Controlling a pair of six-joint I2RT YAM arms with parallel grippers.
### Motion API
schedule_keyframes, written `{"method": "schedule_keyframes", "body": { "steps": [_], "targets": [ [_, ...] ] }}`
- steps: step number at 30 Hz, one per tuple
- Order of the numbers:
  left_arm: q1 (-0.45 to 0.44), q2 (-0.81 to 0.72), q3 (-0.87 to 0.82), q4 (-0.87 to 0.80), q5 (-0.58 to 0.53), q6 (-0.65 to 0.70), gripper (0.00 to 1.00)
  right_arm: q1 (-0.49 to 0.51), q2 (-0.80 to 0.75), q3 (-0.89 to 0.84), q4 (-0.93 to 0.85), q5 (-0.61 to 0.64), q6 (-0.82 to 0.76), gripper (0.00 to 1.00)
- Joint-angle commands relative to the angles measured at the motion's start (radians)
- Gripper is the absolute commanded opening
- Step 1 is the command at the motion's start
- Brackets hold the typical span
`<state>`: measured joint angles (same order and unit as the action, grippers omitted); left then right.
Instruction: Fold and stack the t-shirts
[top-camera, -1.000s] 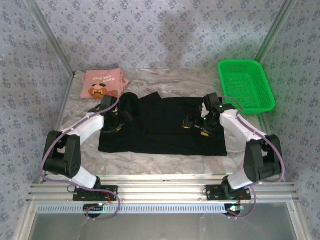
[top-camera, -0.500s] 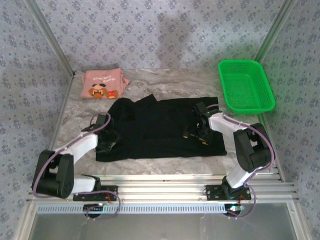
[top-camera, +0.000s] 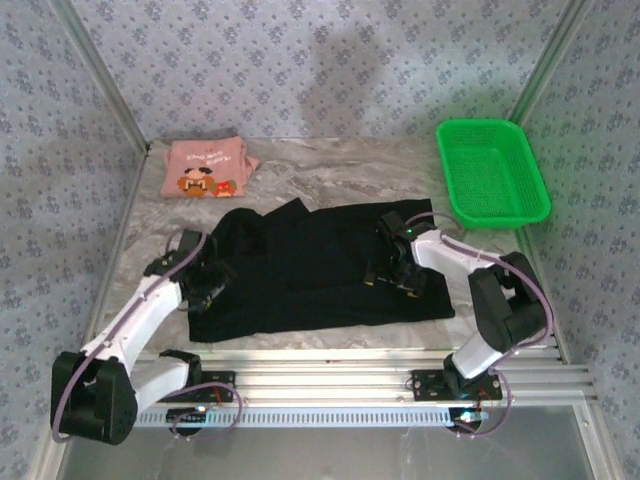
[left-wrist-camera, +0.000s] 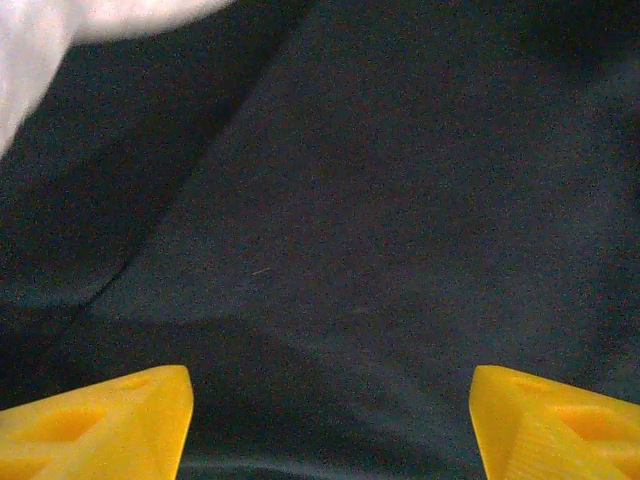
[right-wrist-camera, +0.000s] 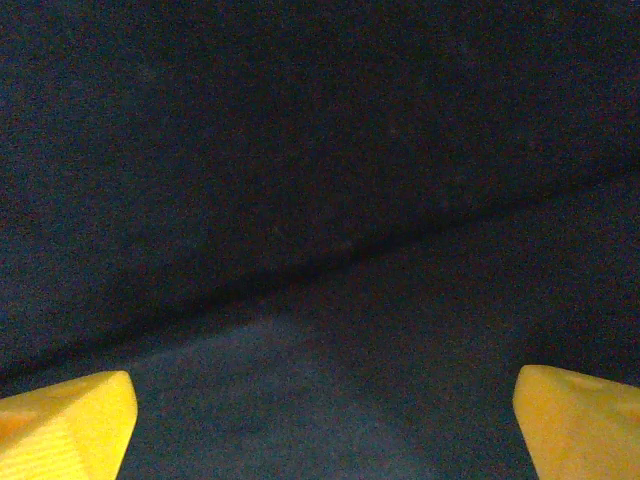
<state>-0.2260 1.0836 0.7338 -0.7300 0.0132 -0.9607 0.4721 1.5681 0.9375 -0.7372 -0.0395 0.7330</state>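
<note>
The black t-shirt (top-camera: 310, 265) lies spread across the middle of the table, its left part rumpled. The salmon-pink t-shirt (top-camera: 205, 170) with the cartoon face lies folded at the back left. My left gripper (top-camera: 207, 283) hangs low over the black shirt's left edge. In the left wrist view this left gripper (left-wrist-camera: 325, 430) is open, its yellow fingertips (left-wrist-camera: 95, 425) far apart with black cloth (left-wrist-camera: 380, 220) below them. My right gripper (top-camera: 393, 272) is over the shirt's right part. The right wrist view shows the right gripper (right-wrist-camera: 320, 430) open above a crease in the black cloth (right-wrist-camera: 300, 180).
A green plastic basket (top-camera: 495, 205) stands at the back right. The marbled table (top-camera: 330, 170) shows bare between the pink shirt and the basket. Patterned walls close in the left, back and right. A metal rail (top-camera: 320, 380) runs along the near edge.
Both grippers have drawn back towards the near edge over the black shirt, the left one also going left. The shirt's left side has shifted and rumpled. The left jaws narrowed, then widened.
</note>
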Motion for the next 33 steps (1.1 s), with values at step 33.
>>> {"method": "schedule_keyframes", "body": {
  "steps": [33],
  "targets": [
    [-0.145, 1.453, 1.758, -0.401, 0.143, 0.858, 0.61, -0.286, 0.069, 0.367, -0.105, -0.390, -0.429, 1.00]
  ]
}}
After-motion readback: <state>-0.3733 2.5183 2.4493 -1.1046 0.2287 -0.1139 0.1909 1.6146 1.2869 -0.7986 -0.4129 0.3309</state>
